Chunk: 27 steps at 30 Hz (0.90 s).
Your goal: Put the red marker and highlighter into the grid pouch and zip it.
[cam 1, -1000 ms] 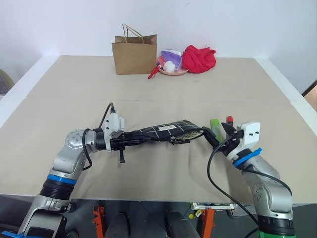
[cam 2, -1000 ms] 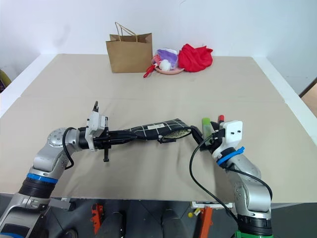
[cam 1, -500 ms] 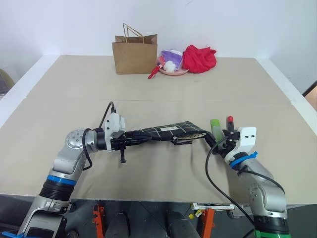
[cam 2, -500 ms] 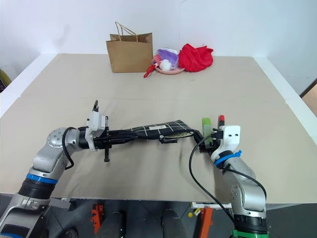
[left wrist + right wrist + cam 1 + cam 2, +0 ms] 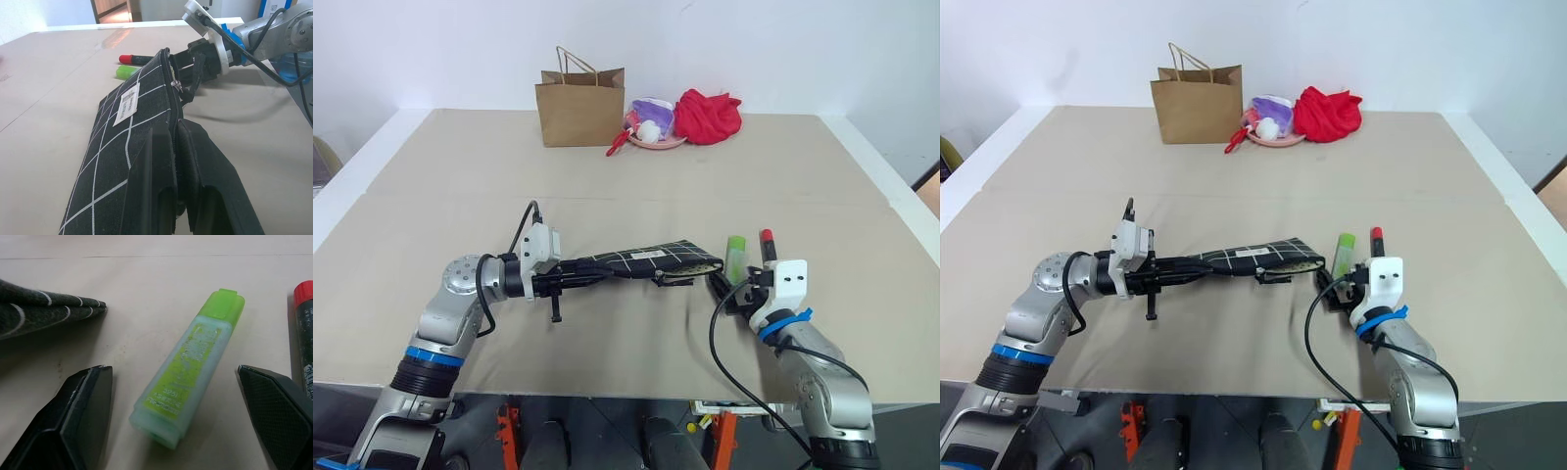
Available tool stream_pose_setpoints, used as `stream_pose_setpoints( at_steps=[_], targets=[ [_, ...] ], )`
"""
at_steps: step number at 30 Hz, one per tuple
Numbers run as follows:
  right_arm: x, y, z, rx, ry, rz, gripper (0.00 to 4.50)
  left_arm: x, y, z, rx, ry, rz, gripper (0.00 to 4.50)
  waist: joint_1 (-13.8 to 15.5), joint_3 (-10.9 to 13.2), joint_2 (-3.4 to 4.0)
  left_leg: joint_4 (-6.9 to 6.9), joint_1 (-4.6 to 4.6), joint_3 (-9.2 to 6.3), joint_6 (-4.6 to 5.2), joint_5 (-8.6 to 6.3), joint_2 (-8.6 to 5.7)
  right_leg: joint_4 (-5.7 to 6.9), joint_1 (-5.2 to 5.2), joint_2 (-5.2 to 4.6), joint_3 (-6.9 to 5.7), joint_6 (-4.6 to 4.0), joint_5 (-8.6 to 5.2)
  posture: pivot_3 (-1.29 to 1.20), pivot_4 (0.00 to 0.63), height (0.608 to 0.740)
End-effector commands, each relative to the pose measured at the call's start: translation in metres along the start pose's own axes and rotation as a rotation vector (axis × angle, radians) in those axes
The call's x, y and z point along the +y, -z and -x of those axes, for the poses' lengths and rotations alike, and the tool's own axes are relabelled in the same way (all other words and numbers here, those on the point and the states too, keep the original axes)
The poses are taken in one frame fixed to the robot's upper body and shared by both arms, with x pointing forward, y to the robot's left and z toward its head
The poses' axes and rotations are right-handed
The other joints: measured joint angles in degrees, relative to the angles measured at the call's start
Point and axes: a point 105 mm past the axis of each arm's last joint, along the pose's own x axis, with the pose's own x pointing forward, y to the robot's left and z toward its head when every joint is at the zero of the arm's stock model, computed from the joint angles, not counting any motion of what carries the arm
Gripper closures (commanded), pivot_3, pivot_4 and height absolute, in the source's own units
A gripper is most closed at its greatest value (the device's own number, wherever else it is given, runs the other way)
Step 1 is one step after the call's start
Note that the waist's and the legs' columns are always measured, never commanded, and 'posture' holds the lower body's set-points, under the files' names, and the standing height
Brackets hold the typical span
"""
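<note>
We see the left gripper with its fingers clamped on the near-left end of the grid pouch, holding it off the tabletop. The right gripper has its fingers wide apart, one on either side of the highlighter, which lies flat on the tabletop just right of the pouch's open end. The red marker lies beside the highlighter, on its right.
</note>
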Motion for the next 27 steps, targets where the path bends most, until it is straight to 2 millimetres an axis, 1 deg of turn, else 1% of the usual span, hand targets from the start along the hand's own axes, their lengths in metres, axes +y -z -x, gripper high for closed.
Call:
stream_pose_setpoints(
  at_steps=[1,2,3,4,5,6,7,9,13,14,16,19,22,24,26,27],
  targets=[
    [0.002,-0.001,0.002,0.004,0.006,0.019,0.76,0.0,-0.012,0.0,-0.019,0.005,-0.048,4.5,0.01,0.0,0.0,0.0,0.0,0.0,0.0,0.0,0.0,0.0,0.0,0.0,0.0,0.0,0.0,0.0,0.15,0.74],
    [0.003,0.0,0.002,0.009,0.003,0.024,1.12,0.0,-0.011,0.0,-0.018,0.004,-0.048,4.5,0.0,-0.01,-0.02,0.0,0.0,0.0,0.0,0.0,0.0,0.0,0.0,0.0,0.0,0.0,0.0,0.0,0.15,0.74],
    [0.004,0.001,0.002,0.017,-0.003,0.029,1.62,0.0,-0.012,0.001,-0.018,0.003,-0.048,4.5,0.0,-0.01,-0.02,0.0,0.01,0.0,0.0,0.0,0.0,0.0,0.0,0.0,0.0,-0.01,0.0,0.0,0.15,0.74],
    [0.005,0.002,0.002,0.025,-0.004,0.031,2.01,0.001,-0.012,0.001,-0.018,0.002,-0.048,4.5,0.0,-0.01,-0.02,0.0,0.01,0.0,0.0,0.0,0.0,0.0,0.0,0.0,0.0,-0.01,0.0,0.0,0.15,0.74],
    [0.007,0.006,0.002,0.042,-0.011,0.028,2.62,0.002,-0.012,0.002,-0.019,-0.002,-0.049,4.5,0.0,-0.02,-0.02,0.0,0.02,0.0,0.0,0.0,0.0,0.0,0.0,0.0,0.0,-0.01,0.0,0.0,0.15,0.74],
    [0.009,0.008,0.002,0.055,-0.015,0.026,2.79,0.002,-0.013,0.002,-0.019,-0.004,-0.049,4.5,0.0,-0.02,-0.03,0.0,0.02,0.0,0.0,0.0,0.0,0.0,0.0,0.0,0.0,-0.01,0.0,0.0,0.15,0.74],
    [0.011,0.011,0.002,0.068,-0.024,0.028,3.09,0.003,-0.013,0.003,-0.019,-0.006,-0.05,4.5,-0.01,-0.03,-0.04,0.0,0.02,0.0,0.0,0.0,0.0,0.0,0.0,0.0,0.0,-0.01,0.0,0.0,0.15,0.74],
    [0.014,0.013,0.002,0.079,-0.034,0.033,3.39,0.004,-0.014,0.003,-0.019,-0.008,-0.051,4.5,-0.01,-0.04,-0.06,0.0,0.02,0.0,0.0,0.0,0.0,0.0,0.0,0.0,0.0,-0.02,0.0,0.0,0.15,0.74],
    [0.015,0.013,0.002,0.083,-0.037,0.036,3.4,0.003,-0.013,0.004,-0.015,-0.009,-0.052,4.5,0.0,-0.04,-0.07,0.0,0.02,0.0,0.0,0.0,0.0,0.0,0.01,0.0,0.0,-0.02,0.0,0.0,0.15,0.74],
    [0.016,0.01,0.002,0.071,-0.038,0.044,3.4,0.003,-0.012,0.004,-0.014,-0.01,-0.05,4.5,0.0,-0.04,-0.07,0.0,0.02,0.0,0.0,0.0,0.0,0.0,0.0,0.0,0.0,-0.02,0.0,0.0,0.15,0.74],
    [0.017,-0.007,0.0,-0.009,-0.062,0.029,3.4,0.004,-0.011,0.006,-0.011,-0.012,-0.047,4.5,-0.02,-0.04,-0.06,0.0,0.02,0.0,0.0,0.0,0.01,0.0,0.0,0.01,0.0,-0.02,0.0,0.0,0.15,0.74],
    [0.012,-0.044,0.002,-0.137,-0.139,0.057,3.4,0.004,-0.01,0.006,-0.009,-0.009,-0.044,4.5,-0.06,0.0,-0.02,-0.01,0.01,0.0,0.0,0.0,0.0,0.0,-0.02,0.0,0.0,-0.02,0.0,0.0,0.15,0.74],
    [0.002,-0.075,0.007,-0.219,-0.219,0.132,3.4,0.003,-0.011,0.006,-0.011,0.003,-0.043,4.5,0.0,0.02,-0.03,0.01,0.0,0.05,0.0,0.0,-0.01,-0.01,0.0,-0.03,0.02,0.0,0.01,0.0,0.15,0.74],
    [0.0,-0.099,0.014,-0.281,-0.321,0.182,3.4,0.003,-0.012,0.005,-0.014,0.011,-0.042,4.5,0.1,0.04,-0.06,0.02,-0.01,0.06,0.0,0.0,-0.01,-0.03,0.01,-0.03,0.02,0.0,0.01,0.0,0.15,0.74],
    [0.003,-0.114,0.023,-0.3,-0.432,0.223,3.4,0.003,-0.013,0.004,-0.017,0.02,-0.037,4.5,0.12,0.05,-0.07,-0.01,0.0,0.04,0.0,0.0,0.0,-0.03,0.01,-0.02,0.0,0.01,-0.01,0.0,0.15,0.74],
    [0.006,-0.116,0.028,-0.291,-0.496,0.237,3.4,0.003,-0.013,0.004,-0.016,0.021,-0.037,4.5,0.13,0.06,-0.06,-0.02,0.01,0.02,0.0,0.0,0.0,-0.03,0.01,-0.01,-0.01,0.03,-0.01,0.0,0.15,0.74]
  ],
)
